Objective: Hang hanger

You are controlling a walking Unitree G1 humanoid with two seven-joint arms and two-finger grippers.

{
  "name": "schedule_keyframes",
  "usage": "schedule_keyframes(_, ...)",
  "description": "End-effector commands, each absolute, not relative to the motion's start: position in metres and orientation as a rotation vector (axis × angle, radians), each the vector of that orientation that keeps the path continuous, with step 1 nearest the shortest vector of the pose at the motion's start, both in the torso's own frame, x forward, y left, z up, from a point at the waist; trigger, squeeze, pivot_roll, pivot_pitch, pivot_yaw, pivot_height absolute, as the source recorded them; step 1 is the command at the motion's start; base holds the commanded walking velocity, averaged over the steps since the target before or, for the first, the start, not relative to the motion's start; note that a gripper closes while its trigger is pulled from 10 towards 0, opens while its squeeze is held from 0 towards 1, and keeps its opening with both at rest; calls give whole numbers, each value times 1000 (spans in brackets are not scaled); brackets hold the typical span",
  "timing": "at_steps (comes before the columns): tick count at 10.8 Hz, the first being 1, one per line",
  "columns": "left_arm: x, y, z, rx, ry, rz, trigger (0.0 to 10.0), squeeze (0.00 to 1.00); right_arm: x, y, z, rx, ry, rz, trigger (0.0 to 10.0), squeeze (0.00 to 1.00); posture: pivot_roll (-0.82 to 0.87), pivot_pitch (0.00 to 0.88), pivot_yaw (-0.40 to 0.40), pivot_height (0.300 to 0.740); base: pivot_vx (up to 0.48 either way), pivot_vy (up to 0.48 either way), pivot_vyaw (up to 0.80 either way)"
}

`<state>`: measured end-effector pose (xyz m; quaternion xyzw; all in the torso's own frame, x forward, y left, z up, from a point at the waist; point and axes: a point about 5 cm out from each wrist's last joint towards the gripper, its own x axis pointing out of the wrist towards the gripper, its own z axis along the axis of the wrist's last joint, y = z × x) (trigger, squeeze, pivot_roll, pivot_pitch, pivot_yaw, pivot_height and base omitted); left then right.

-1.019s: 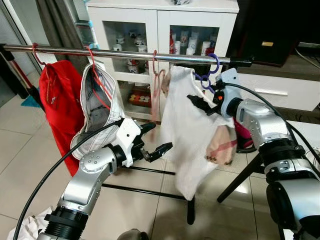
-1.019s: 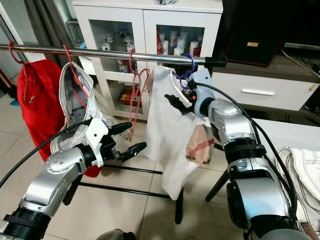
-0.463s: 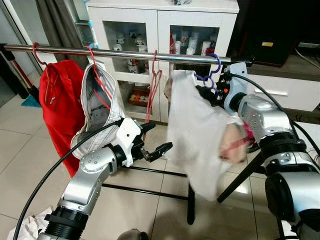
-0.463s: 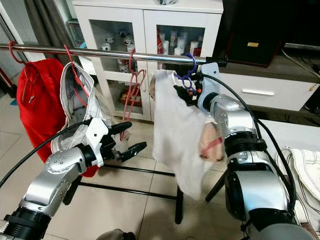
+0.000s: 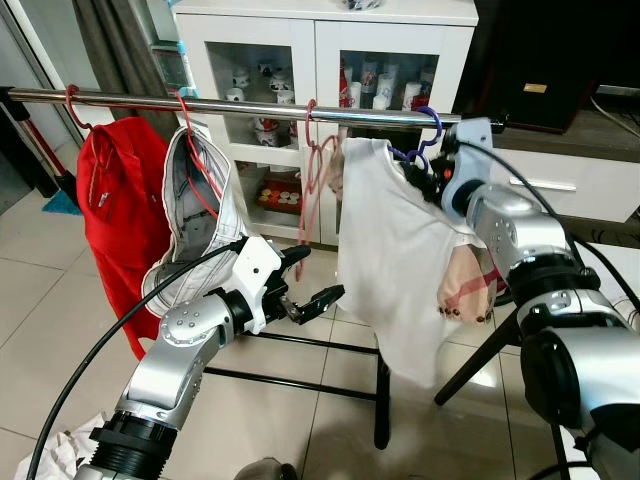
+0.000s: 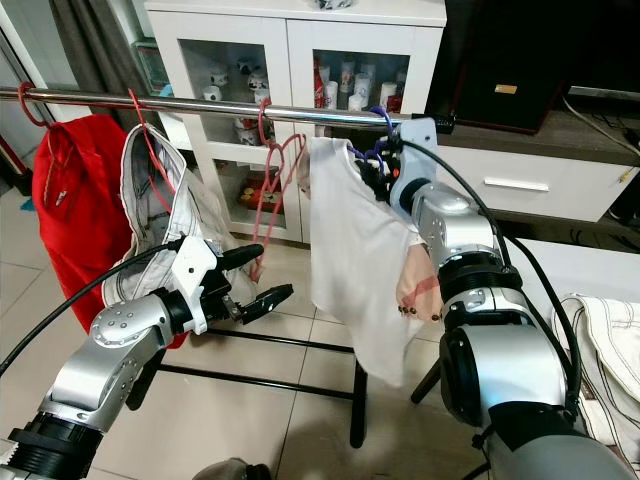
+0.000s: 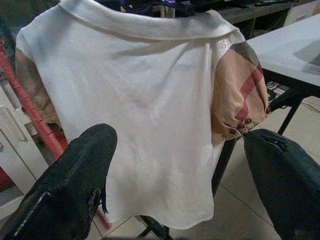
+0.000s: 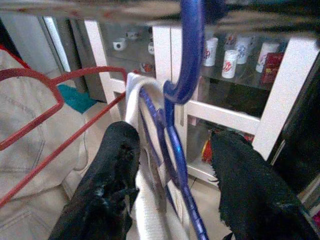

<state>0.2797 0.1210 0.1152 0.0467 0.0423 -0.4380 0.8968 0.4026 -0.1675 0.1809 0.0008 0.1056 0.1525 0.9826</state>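
A blue hanger [image 5: 428,128] carries a white shirt [image 5: 395,260] with checked sleeve cuffs. Its hook sits over the steel rail [image 5: 200,103] near the rail's right end. My right gripper [image 5: 428,178] is up just under the rail at the shirt's collar. In the right wrist view its fingers [image 8: 117,165] stand apart on either side of the hanger's blue neck [image 8: 177,100], so it is open. Lower down, left of the shirt, my left gripper [image 5: 322,272] hangs open and empty. The left wrist view faces the shirt [image 7: 150,100] between its two fingers [image 7: 75,175].
On the same rail hang a red garment [image 5: 120,200], a grey striped garment [image 5: 200,220] on a red hanger and a bare red hanger [image 5: 315,170]. A white glass-door cabinet [image 5: 320,40] stands behind. A table [image 6: 560,270] with folded clothes [image 6: 610,340] is at the right.
My right gripper has stayed by the blue hanger at the rail, and the hook still sits over it. The shirt swung out and settled. The left arm has not moved.
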Motion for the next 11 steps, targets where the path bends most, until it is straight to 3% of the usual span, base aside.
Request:
schedule_keyframes(1,283,124,118,120,76,-894,10000,0,405,-166,186,12,198,296,2353,0,-71,0,56,740,0,0,0)
schedule_keyframes(5,284,123,119,120,72,-895,10000,0,405,-158,182,1,208,337,2353,0,-76,0,60,740,0,0,0)
schedule_keyframes(7,285,122,119,120,72,-898,10000,0,406,-158,182,-1,205,340,1569,0,-78,0,61,740,0,0,0)
schedule_keyframes(8,284,122,119,119,71,-898,10000,0,406,-157,182,-7,198,347,431,0,-78,0,61,740,0,0,0)
schedule_keyframes(9,285,122,119,119,71,-899,10000,0,406,-157,183,-9,195,350,0,0,-80,0,61,740,0,0,0)
schedule_keyframes(11,283,121,118,119,73,-898,10000,0,404,-157,181,-11,181,365,0,0,-80,0,61,740,0,0,0)
